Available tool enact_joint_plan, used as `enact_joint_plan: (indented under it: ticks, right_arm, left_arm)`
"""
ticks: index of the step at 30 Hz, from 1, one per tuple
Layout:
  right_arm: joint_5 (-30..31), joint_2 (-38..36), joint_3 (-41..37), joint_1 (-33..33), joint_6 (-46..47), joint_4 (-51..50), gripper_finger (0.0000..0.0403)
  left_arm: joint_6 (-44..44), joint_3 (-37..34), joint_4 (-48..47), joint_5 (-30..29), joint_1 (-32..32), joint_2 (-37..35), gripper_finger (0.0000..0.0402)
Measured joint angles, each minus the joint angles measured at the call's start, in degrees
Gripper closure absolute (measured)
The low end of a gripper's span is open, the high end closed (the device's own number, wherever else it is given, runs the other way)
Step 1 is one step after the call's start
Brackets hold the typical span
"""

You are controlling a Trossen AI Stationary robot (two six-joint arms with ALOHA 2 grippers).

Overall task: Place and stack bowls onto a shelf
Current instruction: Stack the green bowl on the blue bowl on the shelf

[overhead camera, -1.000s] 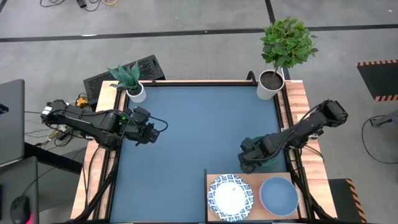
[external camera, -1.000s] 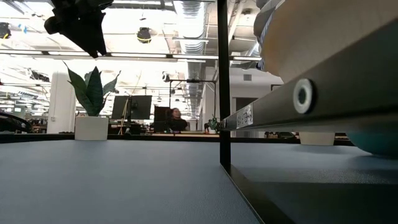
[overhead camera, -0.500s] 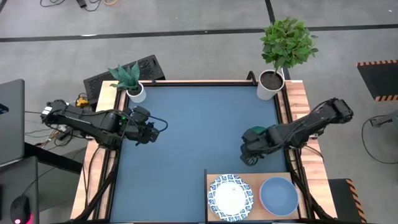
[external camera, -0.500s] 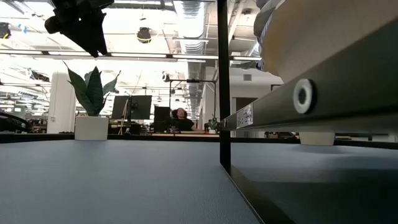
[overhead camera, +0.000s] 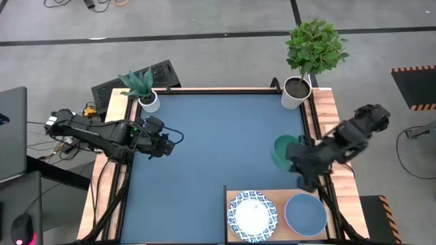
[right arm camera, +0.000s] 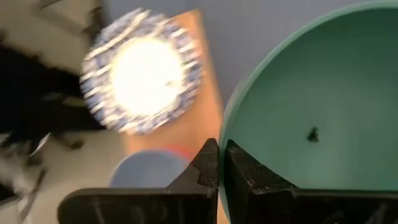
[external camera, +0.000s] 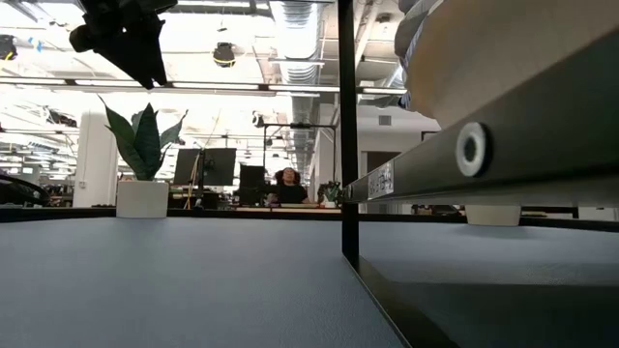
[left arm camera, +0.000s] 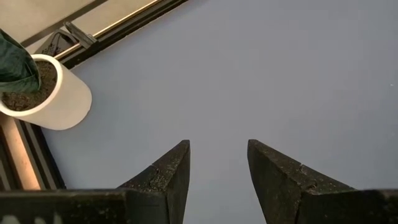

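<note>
- My right pincer [right arm camera: 218, 163] is clamped on the rim of the green bowl [overhead camera: 283, 150]; in the right wrist view the two fingers [right arm camera: 205, 168] stand almost together with the thin rim between them.
- From above, I see the green bowl held off the table [overhead camera: 211, 143], near its right side, between the tall plant [overhead camera: 312, 51] and the shelf [overhead camera: 234, 192].
- The bowl looks tilted, its open side partly toward the overhead camera.
- The shelf lies at the table's near right corner. On it sit a blue-rimmed white bowl [overhead camera: 252, 216] on the left and a blue-looking bowl [overhead camera: 305, 214] just beside it on the right.
- In the right wrist view, the white bowl [right arm camera: 142, 79] is blurred; the wood of the shelf [right arm camera: 208, 112] shows beside it.
- I cannot tell whether either shelf bowl is a stack.
- My left pincer [left arm camera: 217, 168] hangs above the left part of the table with its fingers [left arm camera: 168, 174] apart and nothing between them.
- A small white pot [left arm camera: 53, 99] with a spiky plant stands at the far left corner, near that pincer.
- Low view: the left arm [external camera: 126, 39] is dark at upper left; a person [external camera: 287, 188] sits far back in the room.
</note>
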Motion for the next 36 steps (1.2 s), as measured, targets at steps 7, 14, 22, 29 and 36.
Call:
enact_joint_plan:
  ticks: [7,14,22,29,36]
  right_arm:
    - [-7.98,1.85,4.58,11.02,7.3,-0.1,0.0376]
    - [-10.29,2.98,5.76,20.77,23.15,2.62,0.0376]
    - [-10.7,7.96,8.19,24.99,27.01,4.61,0.0376]
    - [-10.6,14.37,10.36,25.28,24.58,4.86,0.0376]
    - [-10.21,19.35,10.51,26.24,23.36,0.82,0.0376]
  left_arm:
    - [0.04,0.0,-0.01,-1.5,0.01,0.0,0.0255]
    - [0.01,0.0,0.0,-1.47,0.07,0.0,0.0255]
    - [0.01,0.0,-0.02,-1.31,2.43,0.0,0.0255]
    - [0.01,0.0,-0.02,-1.33,4.13,0.0,0.0255]
    - [0.04,0.0,0.0,-1.53,4.8,0.0,0.0255]
